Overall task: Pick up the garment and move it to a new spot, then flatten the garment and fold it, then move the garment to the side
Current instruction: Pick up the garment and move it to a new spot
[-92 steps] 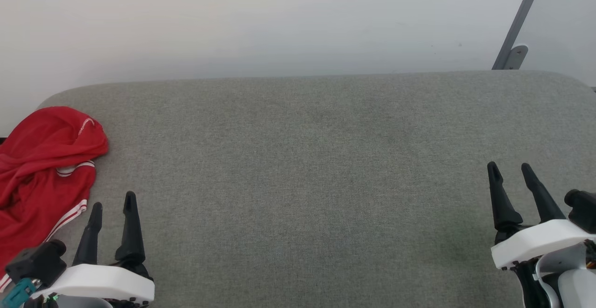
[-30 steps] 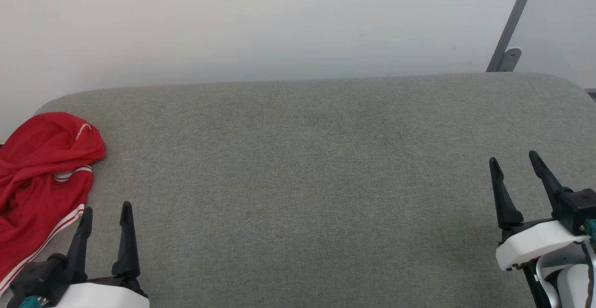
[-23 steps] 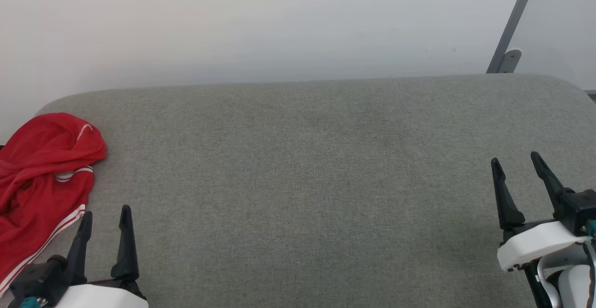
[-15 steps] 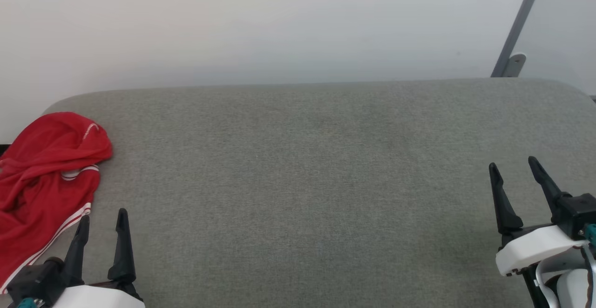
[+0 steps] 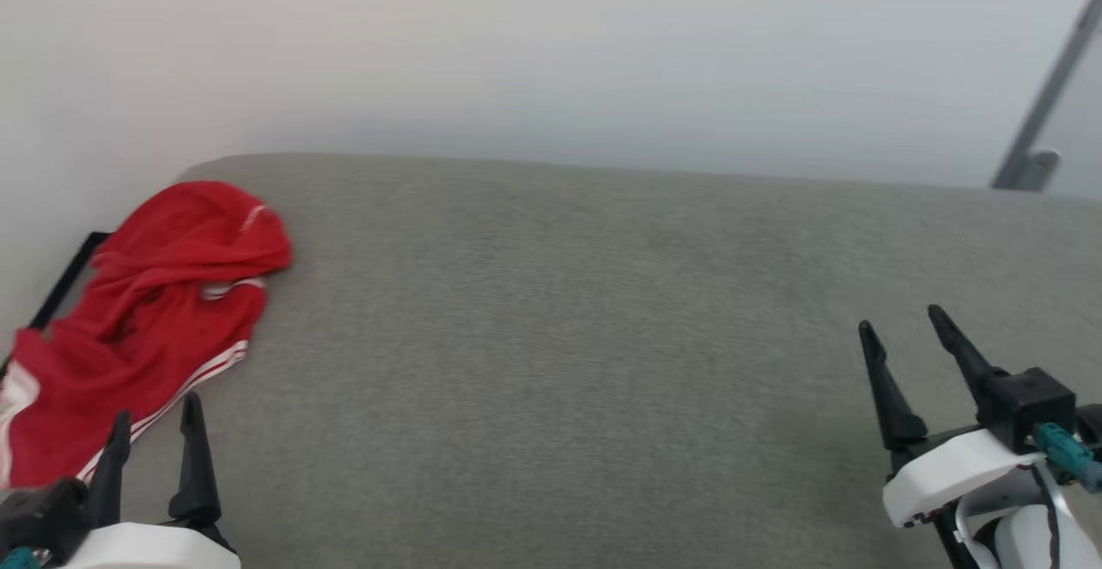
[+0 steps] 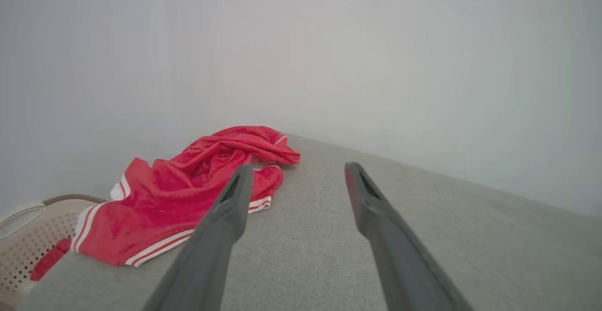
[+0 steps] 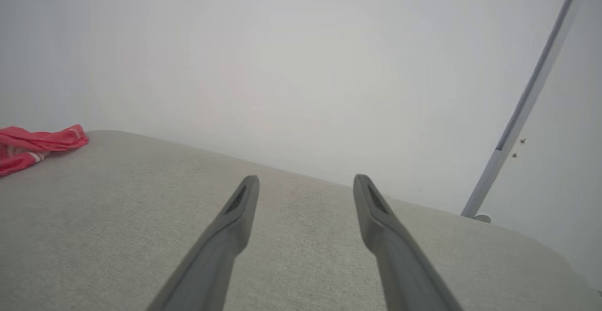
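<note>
Well, basket (image 6: 21, 250) w/ red cloth (image 6: 46, 263) inside; left gripper (image 5: 155, 410) & right gripper (image 5: 899, 320) apart, empty.

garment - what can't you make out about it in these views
Head view: motion blur softens the garment; its lower left end is cut by the frame edge and hidden behind the left pincer.
Left wrist view: one of that pincer's fingers covers part of the near hem; the basket beside it is cut by the frame, contents unclear.
Right wrist view: most of the garment lies beyond the left edge.
</note>
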Controlling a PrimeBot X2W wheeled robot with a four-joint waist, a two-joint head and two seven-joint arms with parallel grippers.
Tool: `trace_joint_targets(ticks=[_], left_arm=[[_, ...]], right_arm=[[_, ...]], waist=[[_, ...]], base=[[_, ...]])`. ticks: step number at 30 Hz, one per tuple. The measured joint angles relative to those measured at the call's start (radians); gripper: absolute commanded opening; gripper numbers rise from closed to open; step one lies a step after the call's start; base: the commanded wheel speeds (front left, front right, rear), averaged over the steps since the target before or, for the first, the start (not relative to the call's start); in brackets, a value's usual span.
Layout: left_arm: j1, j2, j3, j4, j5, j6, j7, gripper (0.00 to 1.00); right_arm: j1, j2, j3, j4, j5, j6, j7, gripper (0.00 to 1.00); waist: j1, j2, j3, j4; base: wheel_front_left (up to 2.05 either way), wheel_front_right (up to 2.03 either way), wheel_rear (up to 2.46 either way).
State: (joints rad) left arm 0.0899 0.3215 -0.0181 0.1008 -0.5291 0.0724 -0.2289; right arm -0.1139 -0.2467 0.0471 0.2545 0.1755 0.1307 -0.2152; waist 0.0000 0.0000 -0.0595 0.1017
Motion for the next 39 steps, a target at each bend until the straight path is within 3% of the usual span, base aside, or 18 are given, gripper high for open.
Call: trace_joint_targets(ticks=[22,39], left_arm=[[0.037,0.038,0.018,-0.033,-0.011,0.042,0.054,1.00],[0.049,0.028,0.023,-0.045,-0.027,0.053,0.040,1.00]], right_arm=[[-0.056,0.027,0.146,0.064,0.041,0.000,-0.031,1.00],[-0.098,0.025,0.165,0.096,0.055,0.000,-0.041,1.00]], waist=[[0.0000,0.0000,-0.046,0.316],[0.0000,0.0000,-0.024,0.358]], base=[[0.00,0.00,0.00],[0.00,0.00,0.00]])
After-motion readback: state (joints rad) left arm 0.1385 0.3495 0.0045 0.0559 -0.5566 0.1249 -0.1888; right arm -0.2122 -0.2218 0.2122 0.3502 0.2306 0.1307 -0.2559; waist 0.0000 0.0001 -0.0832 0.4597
